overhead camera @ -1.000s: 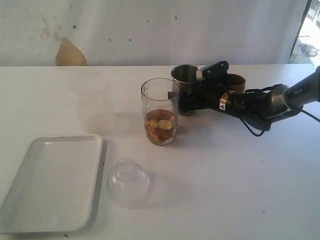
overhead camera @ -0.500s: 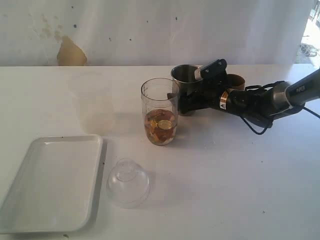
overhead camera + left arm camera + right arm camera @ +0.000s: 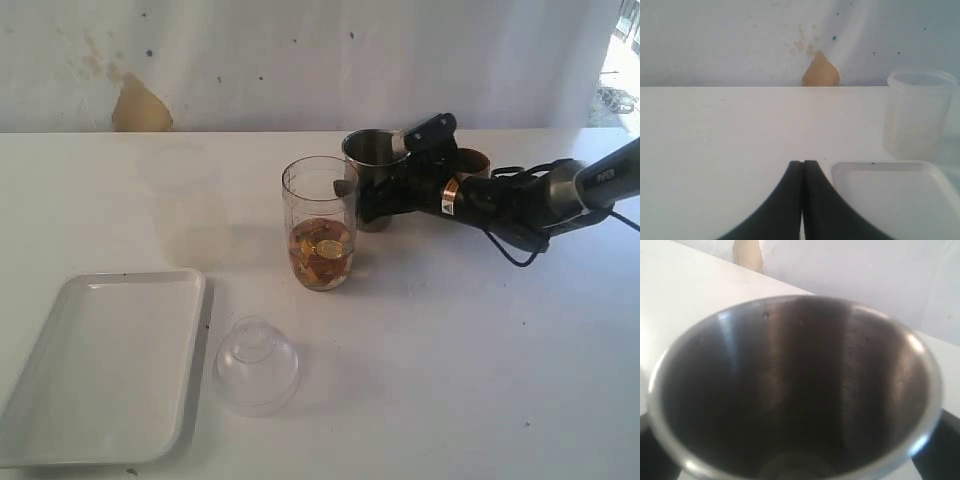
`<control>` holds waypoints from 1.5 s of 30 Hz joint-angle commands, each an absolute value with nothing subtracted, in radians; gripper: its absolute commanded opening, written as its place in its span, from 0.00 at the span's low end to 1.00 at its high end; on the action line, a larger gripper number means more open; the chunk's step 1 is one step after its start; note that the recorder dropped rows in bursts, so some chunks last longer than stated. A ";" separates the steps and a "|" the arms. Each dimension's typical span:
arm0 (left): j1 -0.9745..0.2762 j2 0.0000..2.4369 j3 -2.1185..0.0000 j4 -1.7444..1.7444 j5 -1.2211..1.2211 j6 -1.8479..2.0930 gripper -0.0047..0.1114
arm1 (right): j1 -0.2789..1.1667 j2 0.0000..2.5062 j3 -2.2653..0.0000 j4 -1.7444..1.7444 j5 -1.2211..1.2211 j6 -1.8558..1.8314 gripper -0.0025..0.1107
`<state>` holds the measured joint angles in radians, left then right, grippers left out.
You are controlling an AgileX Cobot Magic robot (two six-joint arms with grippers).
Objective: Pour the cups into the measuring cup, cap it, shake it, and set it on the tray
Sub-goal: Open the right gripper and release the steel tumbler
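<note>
The tapered stainless steel tumbler (image 3: 795,385) fills the view, its brushed inside empty, the white bench (image 3: 685,275) behind it.

No readable text anywhere. Right arm (image 3: 520,205) is carrying an orange sticker (image 3: 449,197) with a dark triangle sign, sitting at about 3 o'clock from the measuring cup (image 3: 320,222); any print on it is blurring out. A small white marking (image 3: 605,178) is showing farther up the arm, too tiny to read. Cup graduations are giving no legible numbers.
</note>
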<state>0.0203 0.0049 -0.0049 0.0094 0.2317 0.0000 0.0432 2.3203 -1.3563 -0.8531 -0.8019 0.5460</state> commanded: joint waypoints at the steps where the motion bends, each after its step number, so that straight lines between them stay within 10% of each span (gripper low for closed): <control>1: 0.016 0.000 0.000 0.011 0.233 0.000 0.04 | 0.018 2.293 -1.359 -0.877 -0.809 0.559 0.95; 45: 0.016 0.000 0.000 0.011 0.233 0.000 0.04 | -0.002 2.122 -1.195 -0.937 -0.690 0.562 0.95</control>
<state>0.0203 0.0049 -0.0049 0.0094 0.2317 0.0000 0.0050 2.1438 -1.2009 -0.9269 -0.7255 0.5736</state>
